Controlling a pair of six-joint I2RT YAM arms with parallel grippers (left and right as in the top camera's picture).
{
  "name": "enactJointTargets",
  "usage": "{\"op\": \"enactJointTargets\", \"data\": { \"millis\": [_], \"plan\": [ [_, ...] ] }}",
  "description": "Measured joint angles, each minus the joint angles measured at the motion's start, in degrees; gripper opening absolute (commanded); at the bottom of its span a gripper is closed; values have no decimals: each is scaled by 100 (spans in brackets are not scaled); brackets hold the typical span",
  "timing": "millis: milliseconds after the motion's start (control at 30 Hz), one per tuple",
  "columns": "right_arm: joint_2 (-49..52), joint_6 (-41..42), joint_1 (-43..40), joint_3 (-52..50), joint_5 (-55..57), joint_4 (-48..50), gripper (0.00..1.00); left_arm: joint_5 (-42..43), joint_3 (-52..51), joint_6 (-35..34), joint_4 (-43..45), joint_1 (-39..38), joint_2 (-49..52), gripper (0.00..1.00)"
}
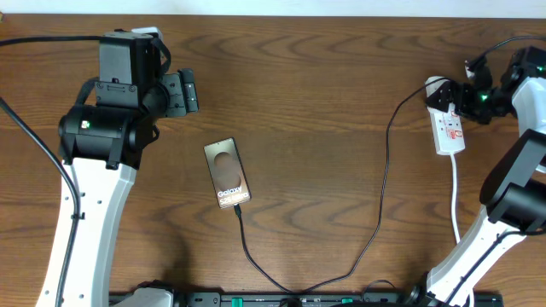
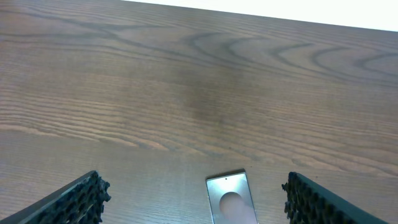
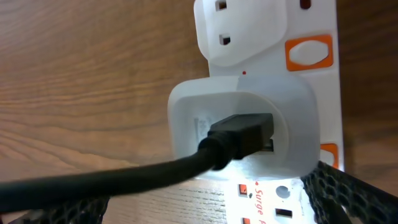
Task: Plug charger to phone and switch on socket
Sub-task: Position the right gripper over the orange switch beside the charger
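The phone (image 1: 227, 173) lies flat mid-table, its lettering toward the near edge; its top end also shows in the left wrist view (image 2: 231, 200). The charger cable (image 1: 381, 183) runs from the phone's near edge, loops along the front and rises to the socket (image 1: 450, 130). I cannot tell if its tip is seated in the phone. In the right wrist view the black plug (image 3: 241, 135) sits in a white plug head (image 3: 186, 112) on the socket (image 3: 261, 25). My right gripper (image 3: 205, 208) is open, straddling the socket's far end (image 1: 465, 92). My left gripper (image 1: 183, 92) (image 2: 194, 190) is open and empty, beyond the phone.
An orange switch (image 3: 309, 51) sits on the socket beside the plug head. The socket's white cord (image 1: 455, 192) runs toward the front right. The table's far edge (image 2: 261, 11) is ahead of the left gripper. Thick black arm cables lie at the left (image 1: 34, 38).
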Motion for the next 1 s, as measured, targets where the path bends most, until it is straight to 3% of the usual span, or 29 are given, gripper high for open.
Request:
{"op": "enactJointTargets", "data": {
  "millis": [1000],
  "plan": [
    [20,83,70,-46,63,17,99,0,0,2,0,0,0,89]
  ]
}}
